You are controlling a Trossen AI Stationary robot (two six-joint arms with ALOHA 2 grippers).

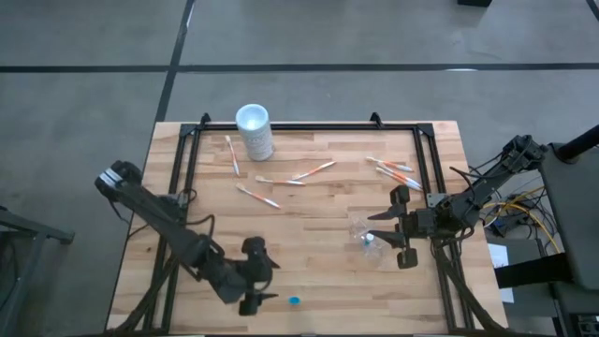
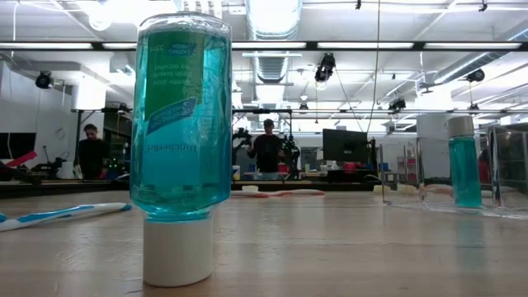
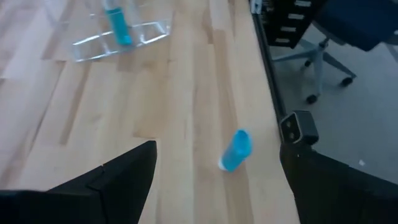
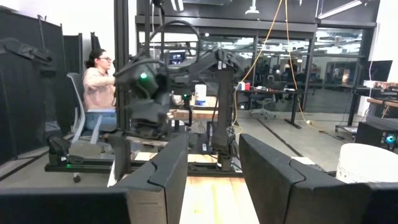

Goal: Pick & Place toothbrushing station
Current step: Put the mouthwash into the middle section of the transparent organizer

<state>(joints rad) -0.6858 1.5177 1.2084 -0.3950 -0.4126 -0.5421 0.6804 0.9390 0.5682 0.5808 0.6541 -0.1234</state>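
Wood-slat bench with black frame rails. On it: white cup at the far edge; orange-and-white toothbrushes scattered mid-bench, another bunch far right; clear plastic holder standing on the right side; small blue bottle near the front edge — upside down on its cap.

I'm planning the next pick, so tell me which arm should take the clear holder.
Right, probably. The right gripper is open and hangs well above the clear holder. The left gripper is farther off, next to a small blue bottle.
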